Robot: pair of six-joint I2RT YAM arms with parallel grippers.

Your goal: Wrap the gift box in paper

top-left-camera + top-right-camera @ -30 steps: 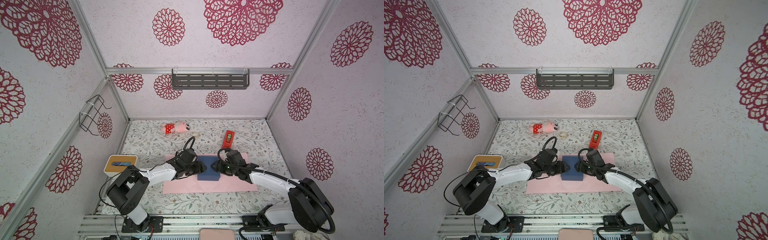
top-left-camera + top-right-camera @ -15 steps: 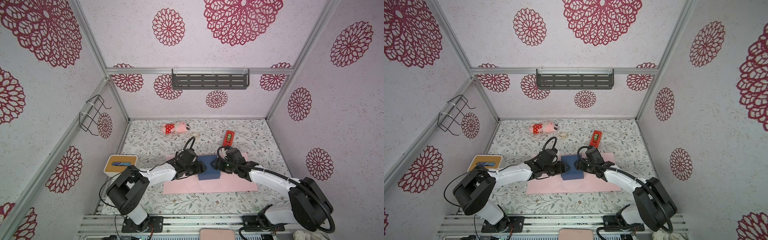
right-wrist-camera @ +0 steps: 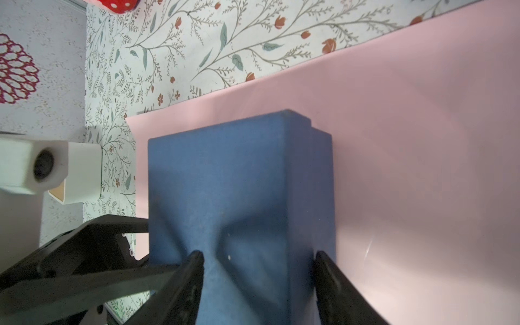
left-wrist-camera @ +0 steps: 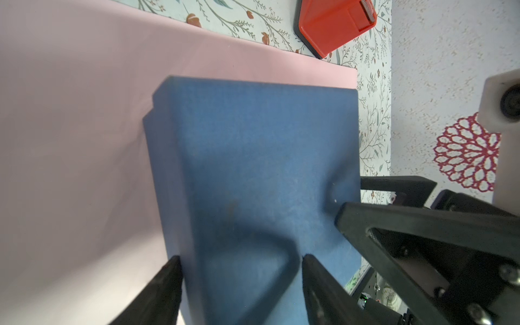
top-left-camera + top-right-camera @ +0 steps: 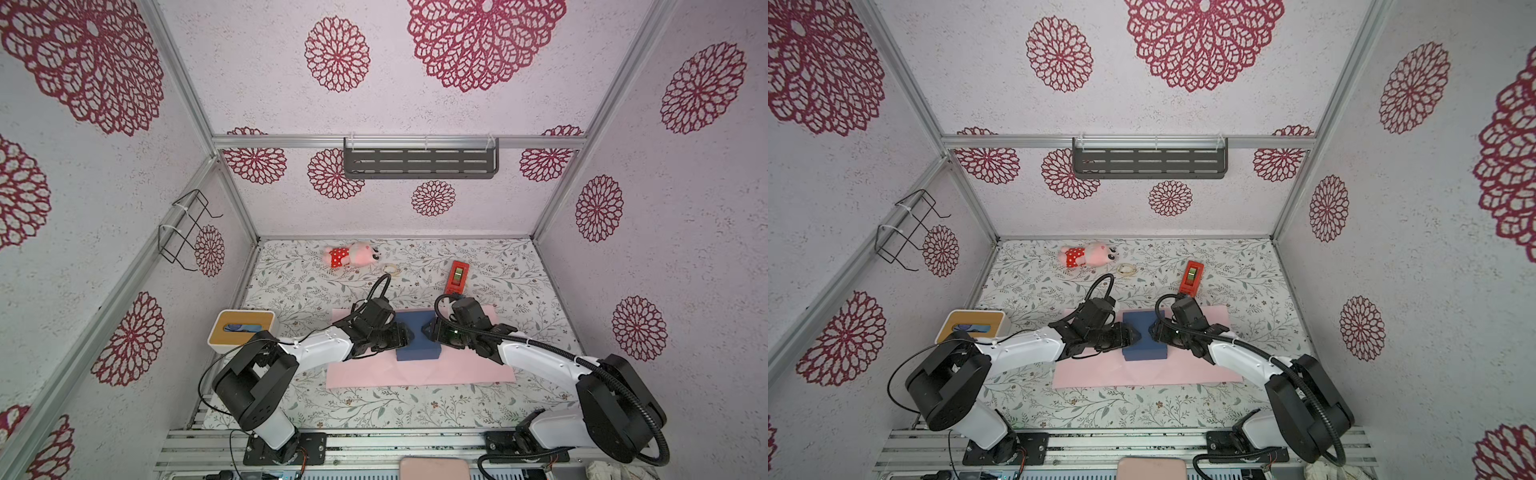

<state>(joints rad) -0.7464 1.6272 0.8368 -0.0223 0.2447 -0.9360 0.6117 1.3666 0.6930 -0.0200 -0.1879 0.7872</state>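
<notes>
- Box [image 5: 417,349] stands mid-paper [image 5: 415,374], nearer the far edge, with a wide free strip on the near side.
- Box is matte navy with a stepped lid rim.
- Paper lies flat, pink up.
- Left end effector [image 5: 405,334] and right end effector [image 5: 428,330] are at opposite sides of the box, both part open, fingers against it.
- Bare table [image 5: 374,407] rings the paper.

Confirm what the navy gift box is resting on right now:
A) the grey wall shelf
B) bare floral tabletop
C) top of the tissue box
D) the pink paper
D: in a top view the gift box sits on the flat pink paper, with the left tool and right tool reaching in from opposite sides.
</notes>
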